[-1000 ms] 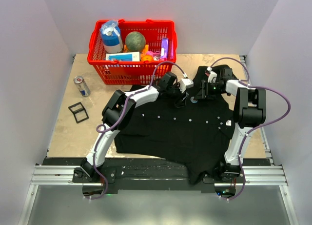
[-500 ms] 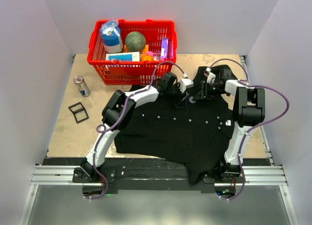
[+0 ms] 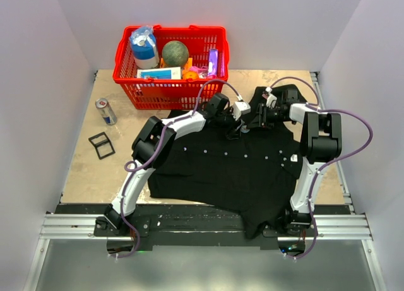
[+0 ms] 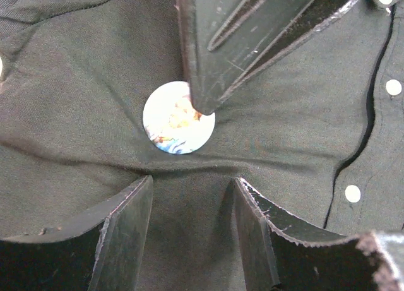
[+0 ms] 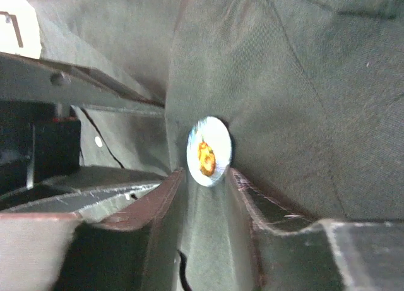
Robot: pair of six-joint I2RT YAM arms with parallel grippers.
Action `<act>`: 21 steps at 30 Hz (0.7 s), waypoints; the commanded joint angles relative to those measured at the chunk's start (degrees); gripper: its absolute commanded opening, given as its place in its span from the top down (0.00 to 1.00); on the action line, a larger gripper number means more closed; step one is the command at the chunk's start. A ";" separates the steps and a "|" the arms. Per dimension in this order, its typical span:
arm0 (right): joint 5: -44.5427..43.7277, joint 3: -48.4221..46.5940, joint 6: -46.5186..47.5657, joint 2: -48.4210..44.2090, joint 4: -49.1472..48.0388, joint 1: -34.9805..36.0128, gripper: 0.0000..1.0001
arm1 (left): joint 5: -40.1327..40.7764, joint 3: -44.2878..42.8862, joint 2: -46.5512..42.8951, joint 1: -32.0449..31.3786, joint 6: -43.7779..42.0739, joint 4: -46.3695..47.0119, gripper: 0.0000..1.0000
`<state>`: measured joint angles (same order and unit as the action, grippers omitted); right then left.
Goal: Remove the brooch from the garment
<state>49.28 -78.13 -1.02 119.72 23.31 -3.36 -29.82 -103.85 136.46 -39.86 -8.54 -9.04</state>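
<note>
The black shirt (image 3: 233, 171) lies spread on the table. The brooch (image 4: 178, 125), a small round silvery disc, sits on it near the collar. My left gripper (image 3: 235, 128) is down on the shirt just left of the brooch. In the left wrist view its jaws (image 4: 192, 184) are part open with cloth between them. My right gripper (image 3: 251, 122) reaches in from the right. In the right wrist view its fingertips (image 5: 207, 174) close on either side of the brooch's lower edge (image 5: 209, 151). Its fingers (image 4: 214, 57) show over the brooch in the left wrist view.
A red basket (image 3: 170, 92) with several items stands at the back left. A drink can (image 3: 106, 111) and a small black frame (image 3: 101, 144) lie on the table's left side. White buttons (image 4: 393, 87) run along the shirt's placket.
My right gripper has moved a little to the left, onto the brooch. My left arm has hardly moved.
</note>
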 commanded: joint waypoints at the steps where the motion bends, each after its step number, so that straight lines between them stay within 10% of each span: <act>1: -0.04 -0.36 -3.38 -0.89 -3.45 0.45 0.56 | 0.20 1.20 -2.61 0.22 -0.69 -2.47 0.41; 9: -2.52 -1.32 -3.29 1.39 -2.40 0.80 0.53 | 0.82 1.64 -3.31 0.22 -1.83 -3.00 0.41; 21: 0.91 -1.24 -2.68 0.25 -1.96 1.16 0.82 | 1.08 1.90 -3.75 0.22 -2.98 -3.88 0.42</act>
<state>47.79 -78.15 -3.88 120.79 21.69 -2.55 -29.34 -102.72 135.41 -39.88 -10.15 -10.07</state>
